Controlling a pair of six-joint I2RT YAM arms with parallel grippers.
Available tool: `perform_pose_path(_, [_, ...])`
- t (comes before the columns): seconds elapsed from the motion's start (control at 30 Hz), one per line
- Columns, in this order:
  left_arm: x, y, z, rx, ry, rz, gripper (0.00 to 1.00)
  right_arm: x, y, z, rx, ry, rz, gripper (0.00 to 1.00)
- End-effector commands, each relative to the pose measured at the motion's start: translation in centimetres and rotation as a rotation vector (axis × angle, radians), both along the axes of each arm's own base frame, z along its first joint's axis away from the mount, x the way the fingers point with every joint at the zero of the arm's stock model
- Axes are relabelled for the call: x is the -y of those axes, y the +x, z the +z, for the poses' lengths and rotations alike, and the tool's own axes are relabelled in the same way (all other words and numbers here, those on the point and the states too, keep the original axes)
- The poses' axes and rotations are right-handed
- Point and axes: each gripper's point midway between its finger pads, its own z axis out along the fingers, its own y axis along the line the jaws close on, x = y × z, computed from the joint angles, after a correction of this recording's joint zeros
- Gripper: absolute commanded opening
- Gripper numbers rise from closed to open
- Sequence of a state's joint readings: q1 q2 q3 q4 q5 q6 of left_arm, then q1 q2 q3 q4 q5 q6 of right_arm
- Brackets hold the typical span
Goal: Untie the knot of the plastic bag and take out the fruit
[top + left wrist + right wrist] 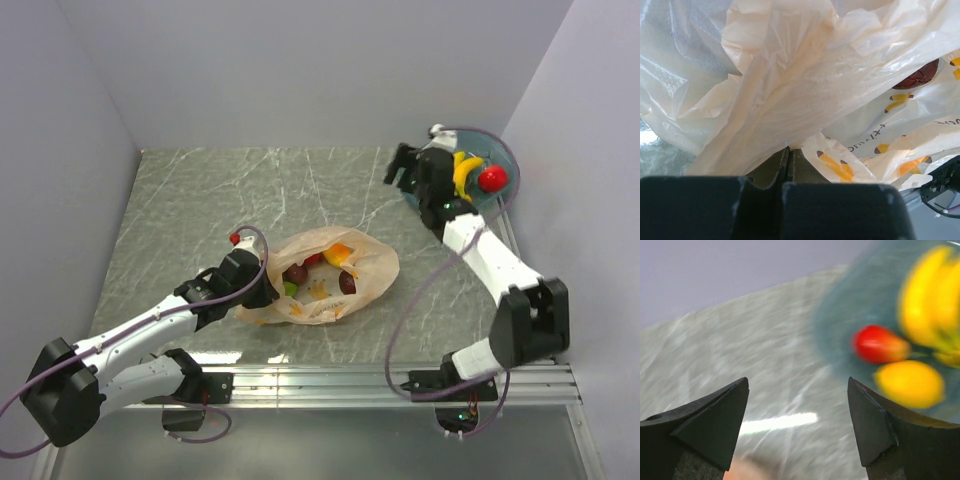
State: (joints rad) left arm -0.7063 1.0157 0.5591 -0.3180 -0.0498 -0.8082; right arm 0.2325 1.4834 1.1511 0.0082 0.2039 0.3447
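The left gripper (pixel 262 290) squeezes its jaws on the plastic bag's (pixel 375 262) edge at its 8 o'clock side, likely so it won't slide. The bag lies open mid-table, fruit (pixel 346 283) inside. Far off at 2 o'clock, the right gripper (pixel 797 383) hangs empty, jaws wide apart, by the teal tub (pixel 507 158).

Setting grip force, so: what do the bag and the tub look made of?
Bag: thin plastic film, pale orange-beige, translucent, slightly glossy; it crinkles into sharp folds and light passes through single layers. Tub: probably rigid clear plastic tinted teal, smooth; it holds a round rim, but the right wrist view of it is blurred.
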Motion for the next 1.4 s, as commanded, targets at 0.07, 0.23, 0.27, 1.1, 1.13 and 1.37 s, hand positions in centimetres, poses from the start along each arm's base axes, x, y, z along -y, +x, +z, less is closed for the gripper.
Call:
perform_pose_path(0.07, [0.2,0.5,0.9,0.032,-0.014,0.005,0.01,-10.3,-8.8,4.6,0.096,-0.043,0.369,0.82])
perform_pose_path(0.23, [-0.1,0.5,0.9,0.029,-0.004,0.017,0.0,-17.6,-16.3,3.1,0.048,-0.053,0.692,0.77])
perform_pose_path(0.27, [-0.3,0.3,0.7,0.017,0.0,0.024,0.01,-18.7,-17.5,2.2,0.028,-0.057,0.743,0.77])
perform_pose_path(1.1, [-3.8,-1.9,-2.3,-0.099,0.051,0.211,0.01,-31.9,-23.2,-12.7,-0.239,-0.17,1.134,0.72])
perform_pose_path(1.13, [-4.0,-2.2,-2.8,-0.112,0.057,0.217,0.0,-32.0,-23.0,-12.8,-0.239,-0.167,1.121,0.72])
perform_pose_path(1.37, [-4.4,-2.6,-3.6,-0.132,0.071,0.237,0.0,-32.7,-22.4,-13.0,-0.204,-0.183,1.098,0.73])
